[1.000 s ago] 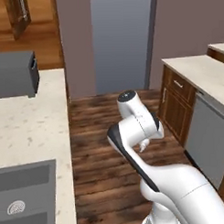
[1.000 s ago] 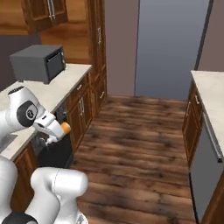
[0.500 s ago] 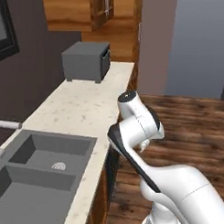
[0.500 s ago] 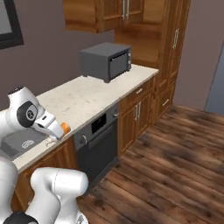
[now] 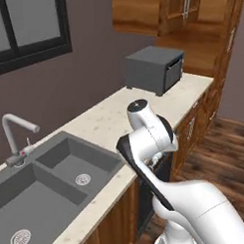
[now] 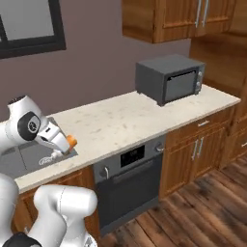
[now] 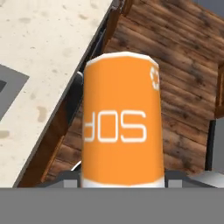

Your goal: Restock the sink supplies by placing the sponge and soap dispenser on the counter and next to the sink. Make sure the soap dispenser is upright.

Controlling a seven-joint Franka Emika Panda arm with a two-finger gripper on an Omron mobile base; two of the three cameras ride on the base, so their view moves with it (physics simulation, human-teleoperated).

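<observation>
Carrying the soap dispenser (image 7: 123, 122), the gripper (image 6: 61, 144) is seen clenched on the orange bottle, which is held in the air at the counter's front edge, just beside the sink (image 5: 56, 181). In the hand view the bottle is pressed close to the camera, its flat end pointing away; white lettering is printed across its side, read reversed from this angle, with a small white symbol near the far rim. The pale pump top is hidden toward the fingers, so it cannot be told from here which way up the bottle is held. In the right base view just a small orange end is shown poking out beside the white wrist.

By judgement, the task is at an early-to-middle stage. The soap dispenser has been picked up but not yet set down, and it must be stood upright on the counter (image 6: 120, 120), whose cream speckled stretch between the sink and a dark grey microwave (image 6: 169, 78) is available. The sponge cannot be seen on the counter by the sink, so its placing is judged to be left to do as well.
</observation>
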